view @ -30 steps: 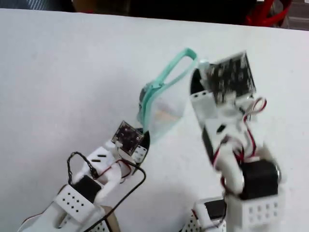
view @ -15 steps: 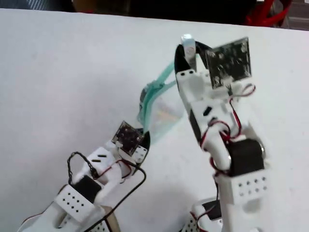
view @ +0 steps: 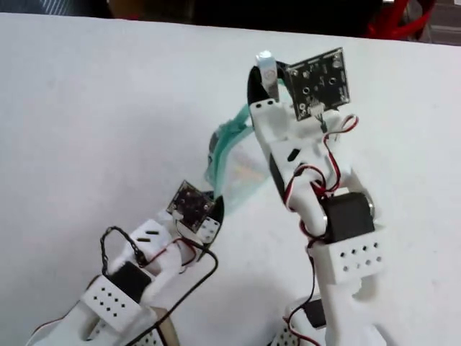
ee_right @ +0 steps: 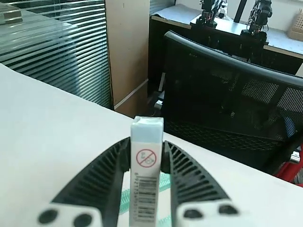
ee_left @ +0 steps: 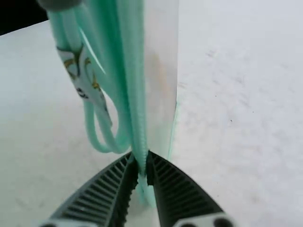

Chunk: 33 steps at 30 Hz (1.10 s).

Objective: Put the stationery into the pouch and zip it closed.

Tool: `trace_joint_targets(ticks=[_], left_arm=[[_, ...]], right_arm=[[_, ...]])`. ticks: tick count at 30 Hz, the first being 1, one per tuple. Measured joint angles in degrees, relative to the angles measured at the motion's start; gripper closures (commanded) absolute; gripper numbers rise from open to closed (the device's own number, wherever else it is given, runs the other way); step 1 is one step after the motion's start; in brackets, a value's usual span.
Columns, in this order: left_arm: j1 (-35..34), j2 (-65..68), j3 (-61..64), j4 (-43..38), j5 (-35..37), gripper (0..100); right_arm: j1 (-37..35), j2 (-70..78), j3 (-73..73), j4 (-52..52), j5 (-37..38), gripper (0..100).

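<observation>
Left end effector, reaching toward 1 o'clock, is pinching the pouch by its zip; right end effector, angling toward 11 o'clock, is clamping an eraser.

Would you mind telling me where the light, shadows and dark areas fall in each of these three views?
High view: the table is evenly bright, with barely a shadow by the pouch. Left wrist view: light passes through the pouch's clear wall; one corner beyond the table is dark. Right wrist view: the white stationery piece stands bright against a dark chair.
</observation>
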Motion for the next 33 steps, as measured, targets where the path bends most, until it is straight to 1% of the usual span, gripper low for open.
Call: trace_joint_targets(ticks=[9,21,23,27,33], left_arm=[[0.09,0.0,0.0,0.0,0.0,98],[0.09,0.0,0.0,0.0,0.0,98],[0.09,0.0,0.0,0.0,0.0,98],[0.09,0.0,0.0,0.0,0.0,98],[0.09,0.0,0.0,0.0,0.0,98]], right_arm=[[0.0,0.0,6.33,-5.8,0.0,98.1],[0.0,0.0,8.18,-6.33,0.0,97.4],[0.0,0.0,8.18,-5.71,0.0,93.6],[-0.26,0.0,8.18,-4.57,-0.18,82.0],[-0.09,0.0,8.18,-3.96,-0.18,82.8]])
